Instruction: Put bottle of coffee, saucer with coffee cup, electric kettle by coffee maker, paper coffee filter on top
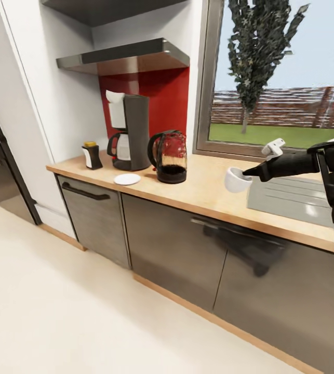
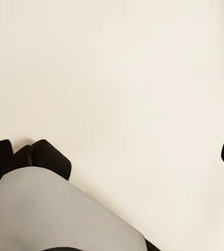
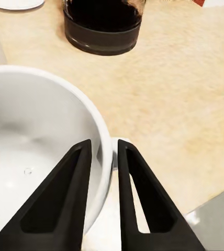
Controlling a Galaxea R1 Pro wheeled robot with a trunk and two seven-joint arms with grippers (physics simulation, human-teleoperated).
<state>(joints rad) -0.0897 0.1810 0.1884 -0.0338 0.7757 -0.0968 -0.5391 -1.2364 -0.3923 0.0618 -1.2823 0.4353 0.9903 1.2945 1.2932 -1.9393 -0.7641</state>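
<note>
Right gripper (image 3: 104, 157) pinching cup (image 1: 236, 179) rim, well right of kettle (image 1: 169, 156). Keep cup level; lower centred onto saucer (image 1: 127, 179), kettle's left. Left gripper: open, empty.

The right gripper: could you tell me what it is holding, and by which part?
The right gripper holds the coffee cup by its rim wall, one finger inside, one outside.

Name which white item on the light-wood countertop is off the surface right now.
The small white coffee cup, pinched at its rim by the right end effector above the countertop. The round white saucer lies flat.
</note>
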